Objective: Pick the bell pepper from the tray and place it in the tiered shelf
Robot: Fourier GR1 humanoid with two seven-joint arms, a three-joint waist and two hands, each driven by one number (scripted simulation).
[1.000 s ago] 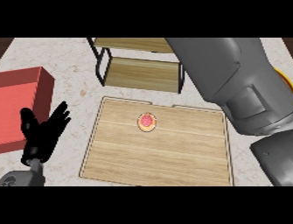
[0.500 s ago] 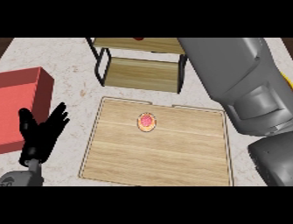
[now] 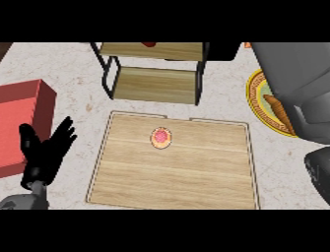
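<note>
Counter [image 3: 73, 93]: tray [image 3: 175, 187] holds, seemingly, a pink-topped pastry [image 3: 161, 138].

I am looking steeply down from my head onto the counter [image 3: 65, 74], facing forward. The tray [image 3: 175, 182] is sitting close beneath me, the tiered shelf [image 3: 156, 83] is lying farther ahead near the top edge, and my left hand [image 3: 45, 157] is showing at lower left.

Change: right forearm [image 3: 306, 83] displaced toward the right edge
I read the right forearm as withdrawn from over the tiered shelf [image 3: 156, 83], so the shelf's right posts are now exposed, and a yellow-rimmed plate [image 3: 251, 101] carrying an orange item [image 3: 275, 106] has come into view to the shelf's right
</note>
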